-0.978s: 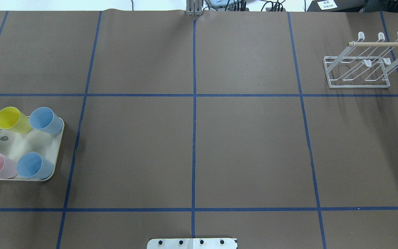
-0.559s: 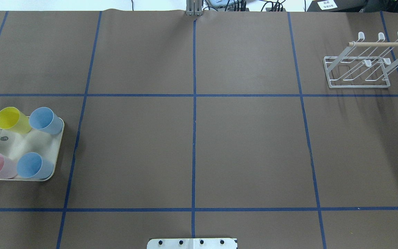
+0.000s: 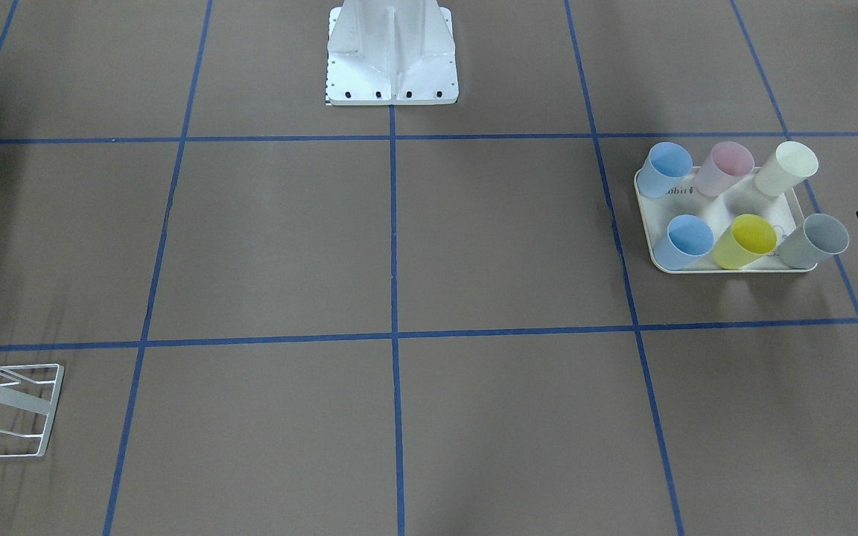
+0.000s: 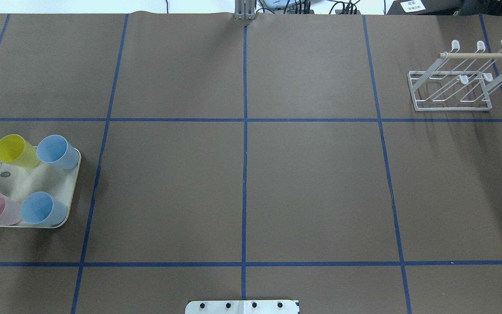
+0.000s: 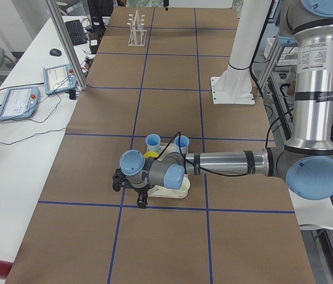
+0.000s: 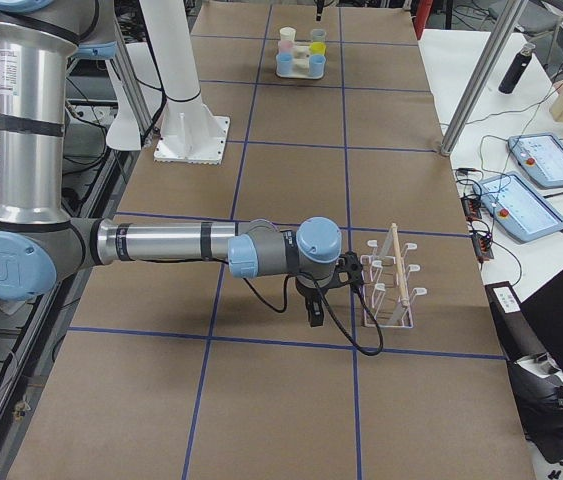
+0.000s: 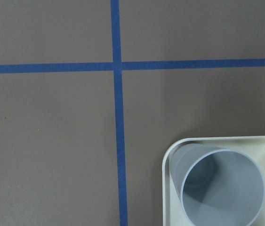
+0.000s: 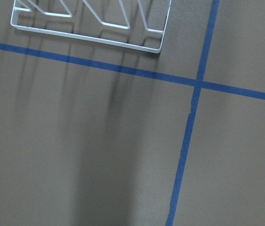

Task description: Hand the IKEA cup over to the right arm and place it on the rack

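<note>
Where the cups stood: all six tapered plastic cups stood mouth-up on the cream rabbit-print rectangular tray (image 3: 719,212), in two rows of three.
Row on the tray's robot side: pale blue plastic cup (image 3: 663,170), pale pink plastic cup (image 3: 725,168), cream plastic cup (image 3: 786,168).
Row on the tray's far side: second pale blue plastic cup (image 3: 690,242), yellow plastic cup (image 3: 745,240), grey plastic cup (image 3: 815,240); the grey one sat in the tray's outer corner.
Counter: the brown paper-covered counter with a blue tape grid (image 4: 168,187) carried the tray at the end on the robot's left.
Rack: the small white wire-frame rack with a flat slanted bar, white-capped pegs and a pale wooden rod (image 4: 428,74) stood well apart from the tray, at the opposite end of the counter.
Left pincer: the left pincer (image 5: 132,188) hung low over the tray's outer edge, near the grey cup. It showed only from the side, so I could not tell whether it was spread or pressed together.
Left wrist camera: it looked straight down on the tray's corner that held the grey cup.
Right pincer: the right pincer (image 6: 313,310) hung well apart from the tray, low beside the rack. Again I could not tell whether it was spread or pressed together.
</note>
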Motion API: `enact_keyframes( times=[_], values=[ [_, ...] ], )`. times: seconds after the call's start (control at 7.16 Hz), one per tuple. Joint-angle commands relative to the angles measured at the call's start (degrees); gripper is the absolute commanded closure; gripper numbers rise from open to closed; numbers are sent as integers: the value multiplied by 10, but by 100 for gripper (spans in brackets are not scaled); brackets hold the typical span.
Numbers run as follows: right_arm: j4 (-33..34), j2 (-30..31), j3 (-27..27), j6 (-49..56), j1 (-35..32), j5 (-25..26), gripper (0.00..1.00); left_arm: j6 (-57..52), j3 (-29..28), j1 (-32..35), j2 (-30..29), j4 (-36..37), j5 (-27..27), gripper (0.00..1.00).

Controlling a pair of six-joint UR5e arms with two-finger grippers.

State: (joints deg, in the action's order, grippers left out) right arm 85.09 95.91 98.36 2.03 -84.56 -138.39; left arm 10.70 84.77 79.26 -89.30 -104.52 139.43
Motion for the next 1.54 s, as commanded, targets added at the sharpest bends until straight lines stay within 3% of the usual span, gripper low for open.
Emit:
enact_keyframes(
  times=[0.0,0.28,0.42,0.7,1.12,1.4],
  values=[
    [0,-2,0,-1,3,0,0,3,-18,-24,-17,-1,1,1],
    [0,-2,-3,-1,4,1,0,3,-34,-48,-20,-2,1,6],
    [1,-2,-2,-3,4,0,0,2,-34,-52,-20,-3,1,22],
    [0,-5,-2,-33,14,1,0,4,-36,-63,-20,-2,2,97],
    [1,-5,-3,-34,15,1,0,-1,-47,-63,-36,5,84,100],
    [0,-7,3,-34,15,1,0,-3,-24,-27,-43,29,86,100]
  ],
)
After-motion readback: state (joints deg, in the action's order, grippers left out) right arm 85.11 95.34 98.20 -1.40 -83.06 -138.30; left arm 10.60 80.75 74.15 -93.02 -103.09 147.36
